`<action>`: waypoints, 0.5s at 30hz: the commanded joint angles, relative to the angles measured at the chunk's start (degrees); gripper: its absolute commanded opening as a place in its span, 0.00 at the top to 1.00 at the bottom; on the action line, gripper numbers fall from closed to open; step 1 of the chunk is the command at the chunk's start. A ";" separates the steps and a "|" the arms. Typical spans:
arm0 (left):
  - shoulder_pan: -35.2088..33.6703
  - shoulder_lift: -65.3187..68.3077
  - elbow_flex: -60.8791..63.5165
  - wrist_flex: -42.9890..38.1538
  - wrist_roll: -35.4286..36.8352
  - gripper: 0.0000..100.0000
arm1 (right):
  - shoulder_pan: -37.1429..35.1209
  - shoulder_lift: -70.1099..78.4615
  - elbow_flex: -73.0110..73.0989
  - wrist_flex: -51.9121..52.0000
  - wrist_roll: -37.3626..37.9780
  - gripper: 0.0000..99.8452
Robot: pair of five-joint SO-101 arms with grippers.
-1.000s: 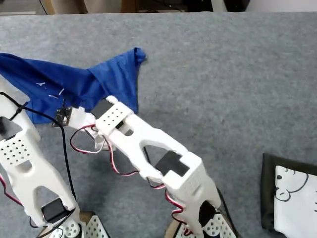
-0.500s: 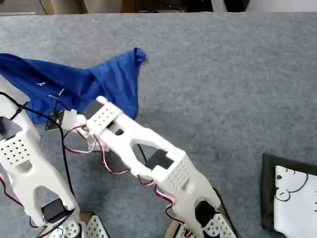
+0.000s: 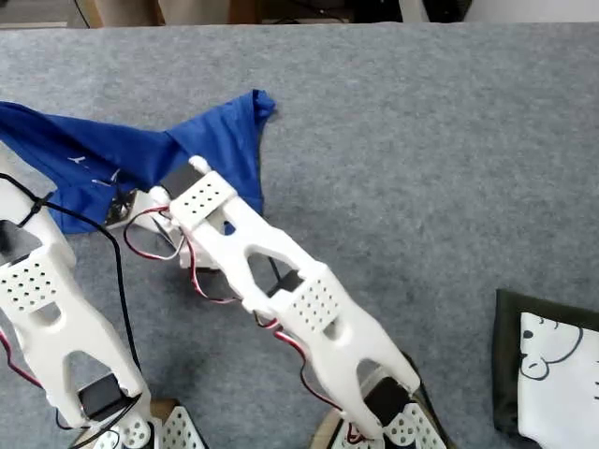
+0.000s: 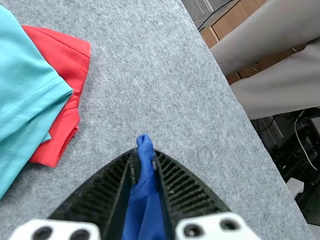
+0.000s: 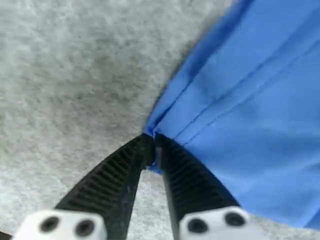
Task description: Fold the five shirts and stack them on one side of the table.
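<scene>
A blue shirt [image 3: 201,150] lies crumpled at the table's left, with one sleeve pointing toward the middle. My right arm stretches across to it. The right gripper [image 3: 117,208] sits at the shirt's near edge. In the right wrist view the right gripper [image 5: 151,145] is shut on a hemmed corner of the blue shirt [image 5: 250,125], just above the grey table. My left arm [image 3: 37,290] stands at the far left. The left gripper [image 4: 145,150] is shut on a bunched fold of the blue shirt [image 4: 142,200], held above the table.
A teal shirt [image 4: 25,100] lies over a red shirt [image 4: 62,95] on the grey table, beyond the left gripper. The table's edge [image 4: 220,75] runs close by there. A folded dark and white shirt [image 3: 552,374] rests at the near right corner.
The right arm stretched out further and its wrist swung left, then up against the shirt's near edge. The left arm kept still.
</scene>
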 commanded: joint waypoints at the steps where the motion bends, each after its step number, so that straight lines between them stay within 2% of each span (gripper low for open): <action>1: -0.62 -0.84 -1.58 -1.41 -0.26 0.98 | 1.89 3.21 -6.64 3.43 -0.62 1.00; 4: -0.62 -0.84 -1.58 -1.32 -0.26 0.98 | 5.23 3.91 -13.32 4.40 -4.40 1.00; 9: -0.53 -0.84 -1.76 -1.14 -0.26 0.98 | 10.33 1.89 -22.29 5.36 -5.10 1.00; 15: -0.35 -0.84 -1.85 -1.05 -0.26 0.98 | 13.58 -9.01 -23.69 5.27 -10.20 1.00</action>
